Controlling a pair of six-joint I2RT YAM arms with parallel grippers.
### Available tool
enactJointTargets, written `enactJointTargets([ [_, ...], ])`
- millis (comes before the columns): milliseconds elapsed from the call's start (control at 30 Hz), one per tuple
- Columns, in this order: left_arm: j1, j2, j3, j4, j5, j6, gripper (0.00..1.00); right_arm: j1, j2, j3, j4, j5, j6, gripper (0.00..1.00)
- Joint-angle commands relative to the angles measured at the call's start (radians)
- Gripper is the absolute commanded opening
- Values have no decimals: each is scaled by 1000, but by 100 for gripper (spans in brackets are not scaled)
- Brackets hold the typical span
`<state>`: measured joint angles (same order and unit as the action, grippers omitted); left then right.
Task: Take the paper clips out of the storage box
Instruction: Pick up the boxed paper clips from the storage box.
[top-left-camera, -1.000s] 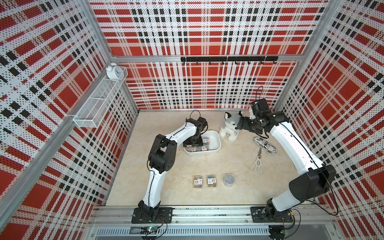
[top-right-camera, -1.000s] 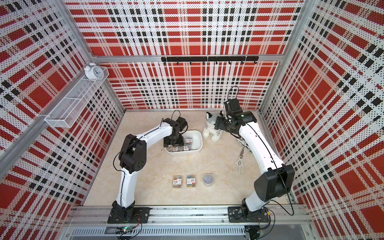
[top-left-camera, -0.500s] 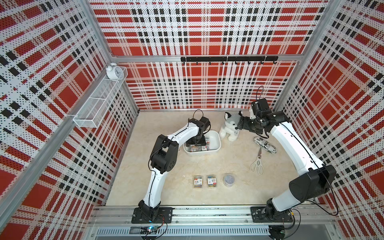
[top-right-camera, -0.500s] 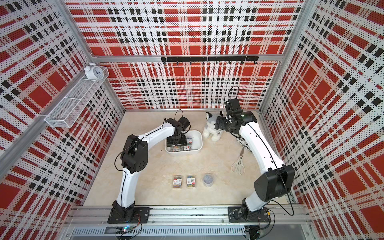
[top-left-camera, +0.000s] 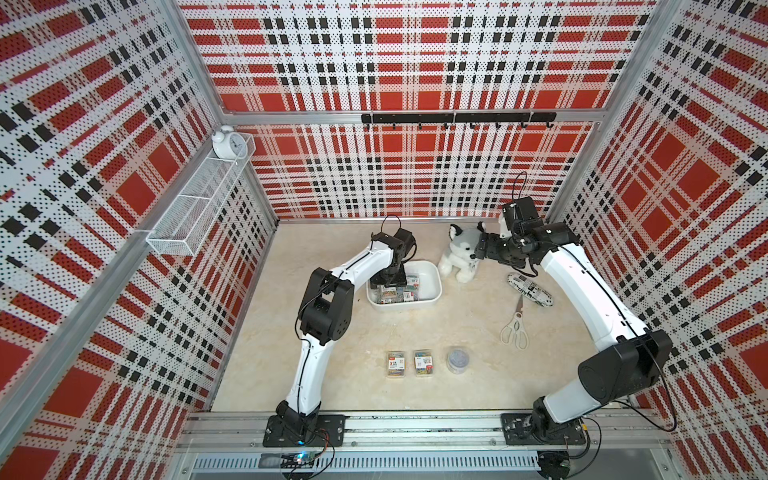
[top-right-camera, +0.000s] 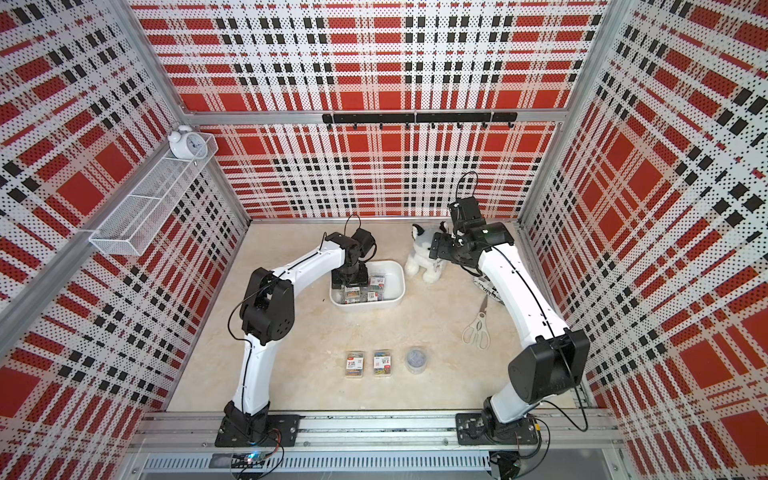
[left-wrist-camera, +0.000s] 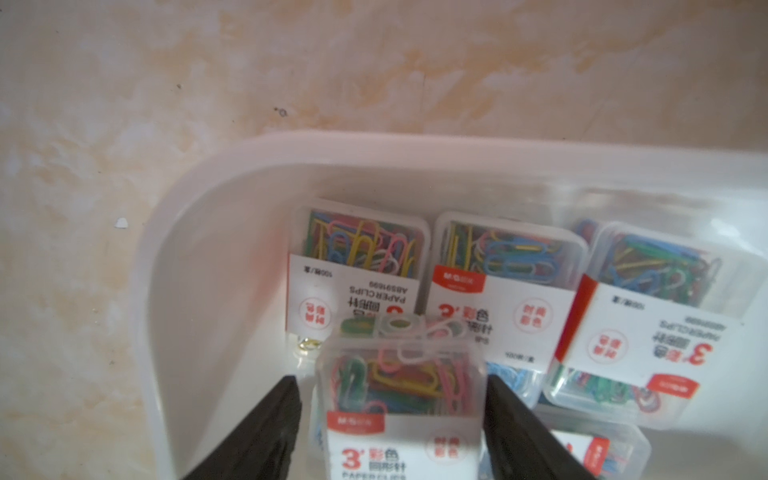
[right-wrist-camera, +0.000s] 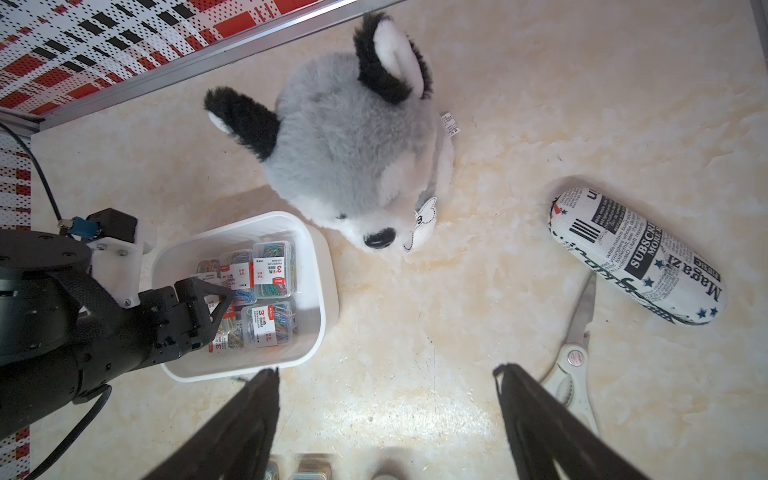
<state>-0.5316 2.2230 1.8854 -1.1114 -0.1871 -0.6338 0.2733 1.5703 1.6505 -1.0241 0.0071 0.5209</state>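
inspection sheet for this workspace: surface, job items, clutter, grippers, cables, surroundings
surface: beige marbled tabletop, nothing spilled
job's things: white plastic storage tub holds several clear cases of coloured paper clips; two more cases and a round clear tub of grey contents stand near the arm bases
clutter: grey-and-white plush dog beside the tub; white-handled scissors; newsprint-patterned oval case
grippers: left gripper in the tub, jaws either side of one case, grip unconfirmed; right gripper open, empty, near the dog
cables: black cable at the left wrist, clear of the tub
surroundings: red plaid perforated walls; white wire basket holding a white alarm clock; black hook rail
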Motion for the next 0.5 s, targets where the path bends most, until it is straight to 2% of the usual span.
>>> enactJointTargets([
  [0, 3, 26, 21, -10, 12, 16, 67, -9, -17, 10, 10, 8, -2, 87],
  [100, 4, 26, 19, -12, 17, 17, 63, -10, -16, 10, 10, 7, -2, 87],
  [467, -8, 29, 32, -42, 26, 23, 66, -12, 3, 40, 3, -5, -6, 87],
])
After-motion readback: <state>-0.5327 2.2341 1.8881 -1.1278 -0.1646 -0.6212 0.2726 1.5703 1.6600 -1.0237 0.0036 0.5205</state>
